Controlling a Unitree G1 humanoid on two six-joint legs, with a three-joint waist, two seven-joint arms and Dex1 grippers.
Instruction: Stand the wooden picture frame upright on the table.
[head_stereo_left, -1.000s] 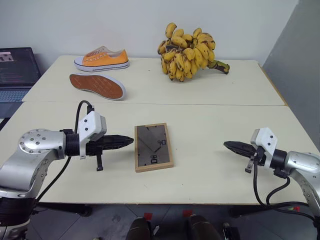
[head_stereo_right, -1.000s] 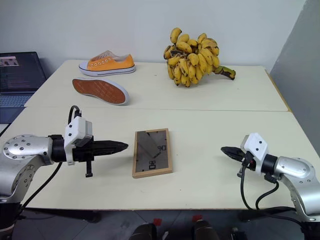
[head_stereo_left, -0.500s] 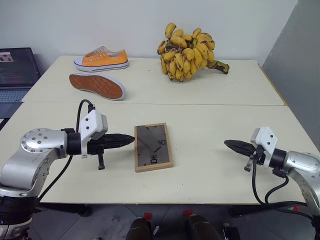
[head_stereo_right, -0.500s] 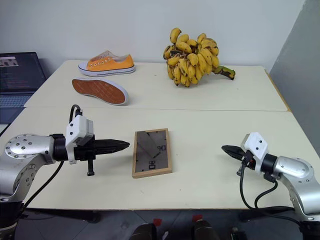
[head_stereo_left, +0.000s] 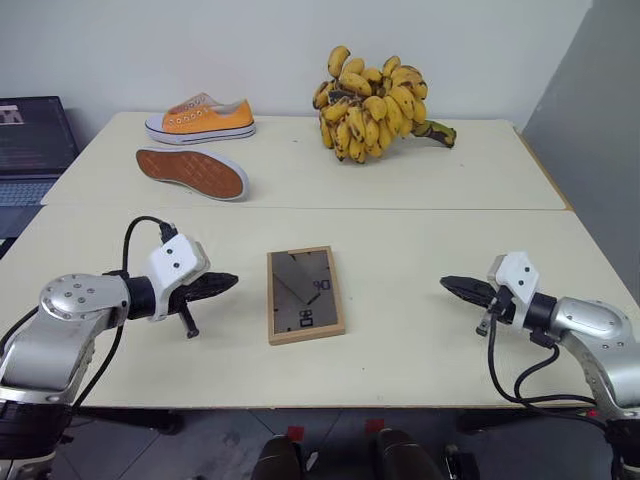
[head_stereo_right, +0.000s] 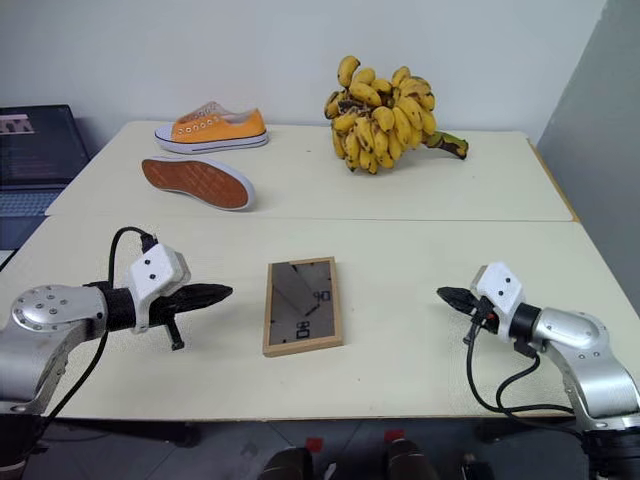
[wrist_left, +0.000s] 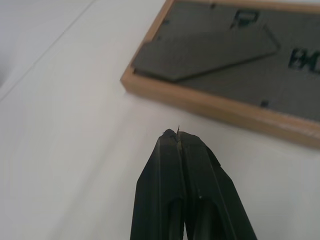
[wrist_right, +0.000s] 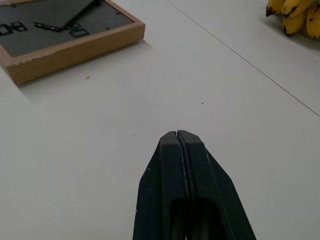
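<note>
left eye view showed, nearest the camera at the lower left of the frame, the left gripper (head_stereo_left: 228, 281) with its two black fingers pressed together on nothing, tip aimed toward the frame's centre and low over the table (head_stereo_left: 410, 330). at the lower right the right gripper (head_stereo_left: 448, 284) was likewise closed and empty, its tip pointing toward the centre. between them, in the lower middle of the frame, the wooden picture frame (head_stereo_left: 304, 294) lay flat on the table, dark grey back facing up, its prop leg folded flat against that back. the left gripper's tip was near the picture frame's left long edge but apart from it; the right gripper was well apart from its right edge. in the left wrist view the joined fingers (wrist_left: 170, 195) ended just short of the light-wood edge, with bare tabletop between. past the picture frame a seam ran across the table from side to side. beyond it, at the upper left, one shoe (head_stereo_left: 192, 172) lay on its side, orange sole toward the camera, with an orange sneaker (head_stereo_left: 201, 117) upright behind it. at the upper middle sat a large bunch of bananas (head_stereo_left: 372, 102). a laptop (head_stereo_left: 30, 148) showed at the left edge.
</note>
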